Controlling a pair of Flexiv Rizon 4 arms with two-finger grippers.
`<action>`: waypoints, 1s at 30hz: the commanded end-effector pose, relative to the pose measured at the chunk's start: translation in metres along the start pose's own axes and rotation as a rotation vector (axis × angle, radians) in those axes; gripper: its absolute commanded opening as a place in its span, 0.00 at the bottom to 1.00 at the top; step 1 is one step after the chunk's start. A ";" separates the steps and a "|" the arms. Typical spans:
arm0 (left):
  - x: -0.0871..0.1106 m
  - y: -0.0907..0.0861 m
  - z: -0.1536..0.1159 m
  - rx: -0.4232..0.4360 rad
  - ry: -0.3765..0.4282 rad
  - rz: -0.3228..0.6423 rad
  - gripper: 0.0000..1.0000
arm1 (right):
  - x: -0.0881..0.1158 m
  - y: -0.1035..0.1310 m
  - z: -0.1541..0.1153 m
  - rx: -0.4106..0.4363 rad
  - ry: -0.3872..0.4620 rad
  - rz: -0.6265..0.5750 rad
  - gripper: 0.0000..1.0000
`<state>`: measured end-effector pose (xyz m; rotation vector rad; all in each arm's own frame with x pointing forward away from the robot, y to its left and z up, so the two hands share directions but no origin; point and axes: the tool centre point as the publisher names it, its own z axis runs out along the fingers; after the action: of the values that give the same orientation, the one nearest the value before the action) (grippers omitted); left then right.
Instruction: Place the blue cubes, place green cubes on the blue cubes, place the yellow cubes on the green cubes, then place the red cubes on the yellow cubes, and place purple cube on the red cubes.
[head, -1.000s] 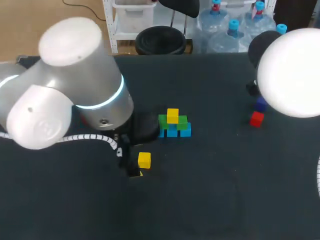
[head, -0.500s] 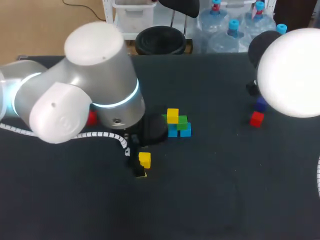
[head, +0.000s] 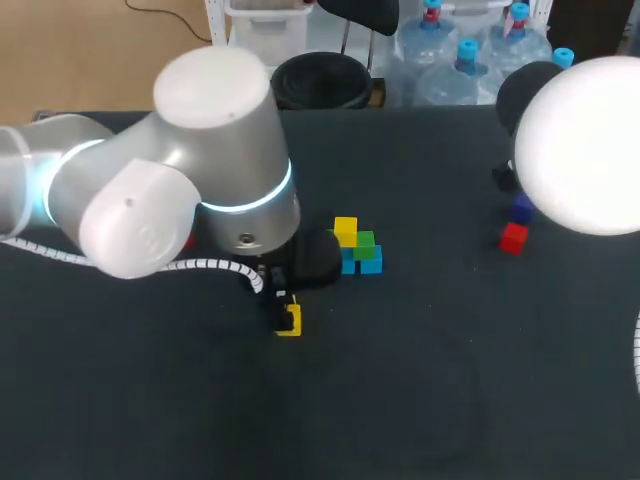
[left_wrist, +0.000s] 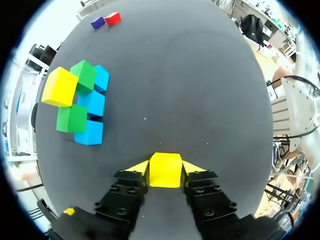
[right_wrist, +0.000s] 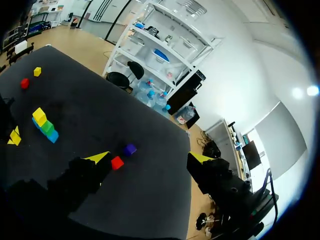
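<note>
Your left gripper (left_wrist: 165, 167) has its jaws closed on a yellow cube (left_wrist: 165, 174), one fingertip flat against each side face. The cube is low over the bench (head: 430, 400), just on the near side of the stack (head: 352, 250) at mid-bench. Whether the cube rests on the bench or is just clear of it, you cannot tell from here. The square grip looks chosen so the cube can go down level on the greens. The stack has three blue cubes (left_wrist: 92, 102) in a row, two green cubes (left_wrist: 70, 118) on them and one yellow (left_wrist: 60, 86) on top. A third yellow (right_wrist: 37, 71) lies loose towards the bench's left edge. There are two red cubes, one (right_wrist: 24, 82) beside that loose yellow and one (right_wrist: 117, 162) near the right edge, touching nothing. The single purple cube (right_wrist: 130, 149) lies just beside the latter. Your right gripper (right_wrist: 149, 159) hangs high over that right-hand pair, jaws wide apart and empty, probably parked clear until the red and purple layers are due.
</note>
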<state>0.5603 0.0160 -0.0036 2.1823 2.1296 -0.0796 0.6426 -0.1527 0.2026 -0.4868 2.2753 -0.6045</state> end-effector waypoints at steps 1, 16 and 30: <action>-0.001 0.002 -0.002 0.001 0.023 0.003 0.00 | 0.001 -0.001 0.000 -0.001 -0.004 0.001 1.00; -0.002 0.011 -0.046 -0.038 0.075 0.035 0.00 | 0.001 -0.001 0.000 -0.001 -0.004 0.001 1.00; -0.011 0.019 -0.069 -0.054 0.081 0.095 0.00 | 0.001 -0.001 0.000 -0.001 -0.004 0.001 1.00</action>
<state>0.5744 0.0136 0.0647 2.2772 2.0367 0.0709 0.6426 -0.1527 0.2026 -0.4868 2.2753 -0.6045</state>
